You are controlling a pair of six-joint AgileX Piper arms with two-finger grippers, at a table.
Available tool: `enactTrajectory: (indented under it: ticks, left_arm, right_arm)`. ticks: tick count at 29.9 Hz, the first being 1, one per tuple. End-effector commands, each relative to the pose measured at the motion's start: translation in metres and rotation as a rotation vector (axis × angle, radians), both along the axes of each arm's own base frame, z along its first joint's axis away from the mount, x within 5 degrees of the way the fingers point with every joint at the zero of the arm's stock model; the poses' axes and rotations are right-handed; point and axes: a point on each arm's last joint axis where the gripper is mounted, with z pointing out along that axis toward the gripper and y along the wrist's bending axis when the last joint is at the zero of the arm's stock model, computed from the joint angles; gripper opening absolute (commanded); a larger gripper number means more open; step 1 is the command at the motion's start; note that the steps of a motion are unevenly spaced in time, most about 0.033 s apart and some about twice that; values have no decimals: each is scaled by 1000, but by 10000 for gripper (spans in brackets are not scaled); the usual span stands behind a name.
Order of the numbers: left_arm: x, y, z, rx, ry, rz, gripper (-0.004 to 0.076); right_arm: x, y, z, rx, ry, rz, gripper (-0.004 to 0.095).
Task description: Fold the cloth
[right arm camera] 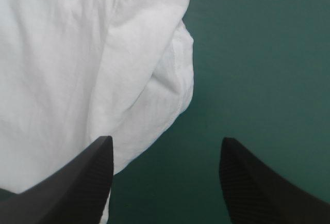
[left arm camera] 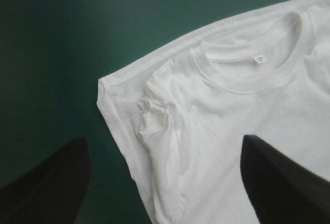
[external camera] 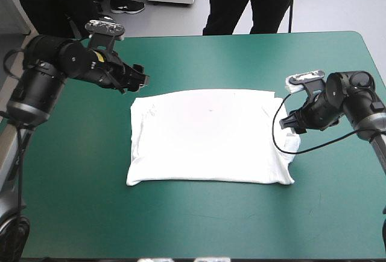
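The white T-shirt (external camera: 211, 135) lies flat on the teal-green cover as a rough rectangle, sleeves tucked in. My left gripper (external camera: 140, 81) hovers open over its far left corner. In the left wrist view that gripper (left arm camera: 162, 140) stands over the shirt (left arm camera: 232, 110), whose collar (left arm camera: 258, 77) with a small label (left arm camera: 260, 58) and a bunched, folded-in sleeve (left arm camera: 154, 121) lie ahead of it. My right gripper (external camera: 295, 123) is open at the shirt's right edge. In the right wrist view it (right arm camera: 166, 140) straddles the rounded edge of the shirt (right arm camera: 62, 53), one finger over cloth, the other over bare cover.
Bare teal-green cover (external camera: 72, 183) surrounds the shirt on all sides, widest on the left. The table's far edge (external camera: 241, 34) runs behind both arms, and its right edge (external camera: 377, 63) lies just beyond the right arm.
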Motion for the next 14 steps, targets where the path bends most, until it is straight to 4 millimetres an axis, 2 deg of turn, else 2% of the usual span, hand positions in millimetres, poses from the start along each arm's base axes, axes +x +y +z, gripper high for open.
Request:
enactTrajectory:
  ticks: [1, 9, 14]
  left_arm:
    - [-25, 8, 35, -49, -135, 5, 582]
    - [-31, 10, 38, -55, -133, 6, 582]
    - [-31, 10, 38, -50, -128, 7, 582]
  right_arm:
    - [3, -3, -5, -18, -80, 0, 574]
    - [29, -2, -53, -44, 27, -14, 573]
    - [41, -1, -74, -54, 58, -10, 572]
